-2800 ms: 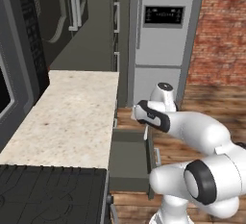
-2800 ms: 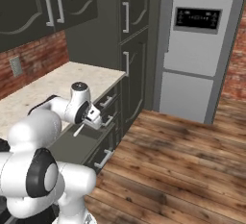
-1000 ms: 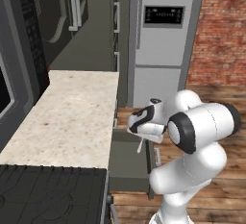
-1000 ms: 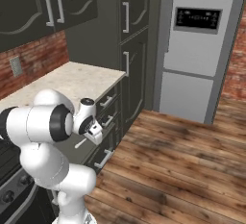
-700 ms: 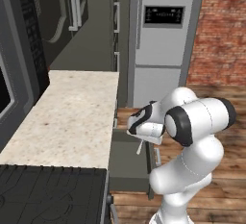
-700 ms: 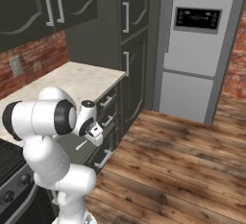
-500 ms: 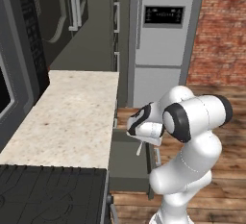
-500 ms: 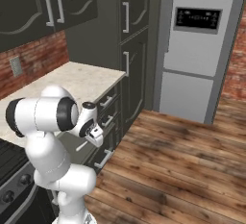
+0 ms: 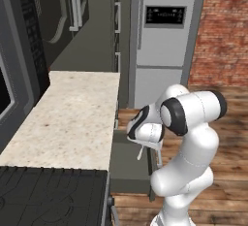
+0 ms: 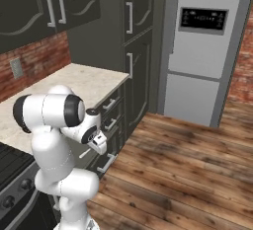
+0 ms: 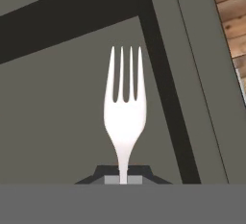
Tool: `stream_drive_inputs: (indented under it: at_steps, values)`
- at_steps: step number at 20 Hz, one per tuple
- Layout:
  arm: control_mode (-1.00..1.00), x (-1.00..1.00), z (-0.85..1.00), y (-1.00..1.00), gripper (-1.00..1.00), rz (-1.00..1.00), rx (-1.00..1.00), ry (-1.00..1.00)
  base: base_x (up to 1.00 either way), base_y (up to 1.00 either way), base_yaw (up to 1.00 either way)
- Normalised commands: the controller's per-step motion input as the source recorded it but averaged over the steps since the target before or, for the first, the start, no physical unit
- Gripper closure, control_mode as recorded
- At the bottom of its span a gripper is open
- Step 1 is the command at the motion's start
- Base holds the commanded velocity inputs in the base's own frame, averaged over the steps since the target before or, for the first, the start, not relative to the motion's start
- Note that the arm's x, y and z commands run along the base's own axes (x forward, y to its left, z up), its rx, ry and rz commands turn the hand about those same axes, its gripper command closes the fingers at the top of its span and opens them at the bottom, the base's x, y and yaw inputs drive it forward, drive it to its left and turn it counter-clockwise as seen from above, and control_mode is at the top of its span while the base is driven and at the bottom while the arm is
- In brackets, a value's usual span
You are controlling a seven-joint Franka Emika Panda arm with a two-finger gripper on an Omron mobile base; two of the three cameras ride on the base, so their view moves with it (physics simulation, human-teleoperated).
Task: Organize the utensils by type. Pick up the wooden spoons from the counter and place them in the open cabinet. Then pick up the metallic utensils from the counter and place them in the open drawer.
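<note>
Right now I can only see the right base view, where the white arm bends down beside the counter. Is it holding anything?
Observer: Yes. The hand view shows the pincer shut on the handle of a white fork, with the tines pointing away from the hand.
Operator: What's underneath it?
Observer: In the left base view it hangs over the open drawer, just past the edge of the counter.
</note>
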Motion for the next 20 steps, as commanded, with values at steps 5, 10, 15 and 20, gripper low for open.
stream_drive_inputs:
  at_steps: [5,10,15,20]
  values:
    - [-1.00,0.01,-0.20,0.00,1.00,0.00,0.00,0.01,0.00,0.00,0.00]
    - [-1.00,0.01,-0.21,0.00,1.00,0.00,0.00,0.00,0.00,0.00,0.00]
    - [-1.00,0.00,-0.25,-0.01,1.00,-0.01,0.00,0.02,0.00,0.00,0.00]
    - [-1.00,-0.04,-0.30,-0.12,1.00,-0.03,-0.02,0.02,0.00,0.00,0.00]
